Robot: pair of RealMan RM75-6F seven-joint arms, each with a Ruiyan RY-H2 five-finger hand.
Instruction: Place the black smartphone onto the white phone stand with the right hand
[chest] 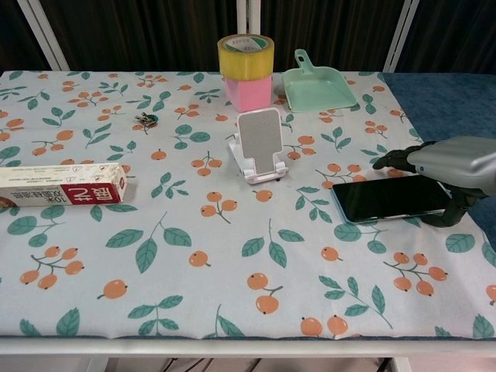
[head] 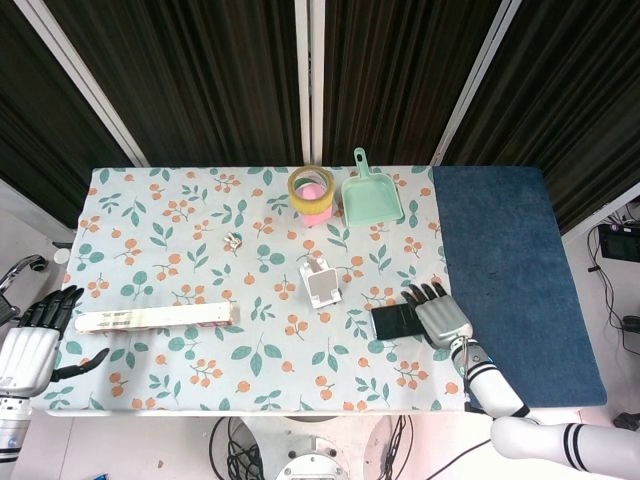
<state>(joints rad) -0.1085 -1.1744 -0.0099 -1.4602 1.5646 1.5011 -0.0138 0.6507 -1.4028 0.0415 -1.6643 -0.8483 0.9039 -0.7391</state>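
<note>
Robot's right hand (head: 441, 316) with fingers spread low over the flat black smartphone (chest: 387, 198) | bare flowered tablecloth (chest: 232, 256) lies open from its fingertips to the upright white plastic phone stand (chest: 260, 145) | beyond the fingers, mint-green plastic dustpan (chest: 318, 84) and yellow tape roll (chest: 246, 55) stand behind the stand.

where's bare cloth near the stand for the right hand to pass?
Free: the patch between phone stand and black smartphone, and the front strip below both. Crowded: behind the stand, where tape roll, pink box and dustpan sit. Right hand covers the phone's right end.
</note>
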